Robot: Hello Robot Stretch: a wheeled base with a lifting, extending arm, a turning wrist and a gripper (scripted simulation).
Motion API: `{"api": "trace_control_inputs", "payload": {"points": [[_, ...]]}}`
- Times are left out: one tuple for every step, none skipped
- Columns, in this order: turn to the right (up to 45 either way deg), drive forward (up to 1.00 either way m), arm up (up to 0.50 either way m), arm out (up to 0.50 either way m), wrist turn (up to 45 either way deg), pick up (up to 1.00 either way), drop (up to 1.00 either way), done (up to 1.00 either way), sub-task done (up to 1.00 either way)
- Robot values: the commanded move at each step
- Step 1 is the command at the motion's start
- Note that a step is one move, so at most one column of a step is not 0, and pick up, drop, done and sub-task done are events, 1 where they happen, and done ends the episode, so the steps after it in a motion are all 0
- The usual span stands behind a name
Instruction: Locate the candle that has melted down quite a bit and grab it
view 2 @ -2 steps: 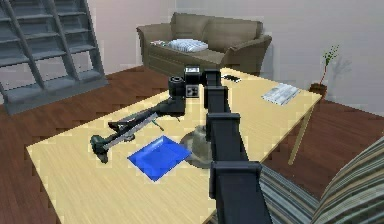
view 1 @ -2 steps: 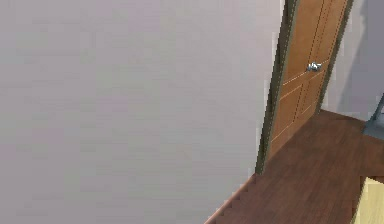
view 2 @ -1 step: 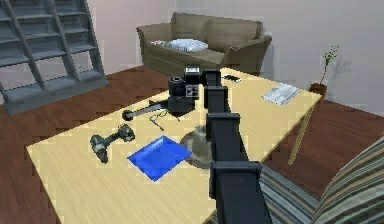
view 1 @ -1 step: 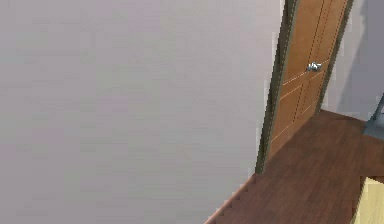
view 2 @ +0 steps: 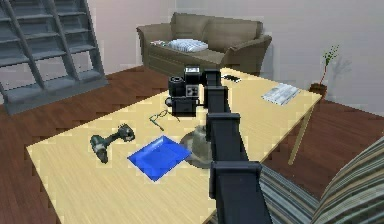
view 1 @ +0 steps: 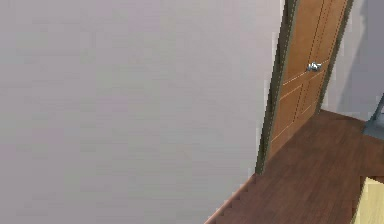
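Note:
In the arm side view the dark arm bar (view 2: pixel 228 150) rises over a pale wooden table (view 2: pixel 80 165). At its far end the gripper (view 2: pixel 180 100) sits above the tabletop, beside a pair of glasses (view 2: pixel 160 121). I cannot tell whether it holds anything. On the table lie a dark dumbbell-shaped thing (view 2: pixel 110 143), a blue flat thing (view 2: pixel 158 157), a grey dish (view 2: pixel 196 150) partly hidden by the arm, and a white booklet (view 2: pixel 280 94).
A blank grey wall (view 1: pixel 130 100) stands close in the forward view, with a wooden door (view 1: pixel 305 75) and wood floor (view 1: pixel 320 170) on its right. Beyond the table are an olive sofa (view 2: pixel 205 40), grey shelves (view 2: pixel 50 50) and a plant (view 2: pixel 328 62). A striped seat (view 2: pixel 350 190) is near.

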Motion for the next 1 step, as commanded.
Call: {"api": "trace_control_inputs", "payload": {"points": [[0.0,0.00,0.00,0.00,21.0,0.00,0.00,0.00,0.00]]}}
